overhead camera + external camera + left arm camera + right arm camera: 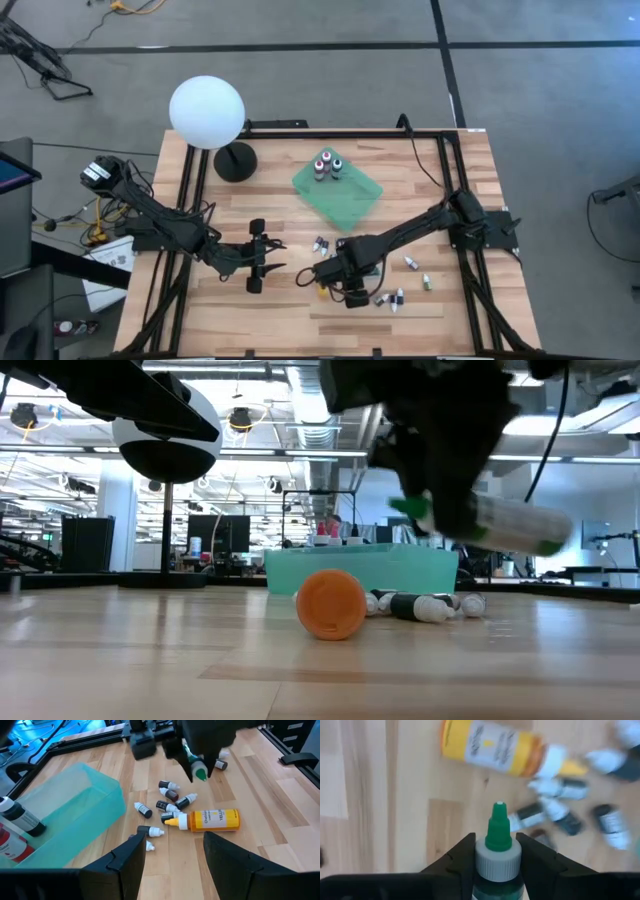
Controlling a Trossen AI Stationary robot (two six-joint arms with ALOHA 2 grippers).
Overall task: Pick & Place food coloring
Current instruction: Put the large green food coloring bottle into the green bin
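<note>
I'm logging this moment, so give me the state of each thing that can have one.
Green bottle: capped, lifted, clamped in right gripper.
Yellow bottle: capped, lying on its side.
Small bottles: capped, lying scattered.
Tray: holds three upright bottles.
Left gripper: open, empty.

- The dark right gripper (495,857) hangs above the table's front middle, its two fingers (457,862) clamped on the neck of a small green-capped bottle (497,840) — lifted clear of the wood.
- The right arm reaches in from the right edge, elbow bent.
- The dark left gripper (262,257) waits raised at front left, fingers (127,857) spread apart, holding nothing.
</note>
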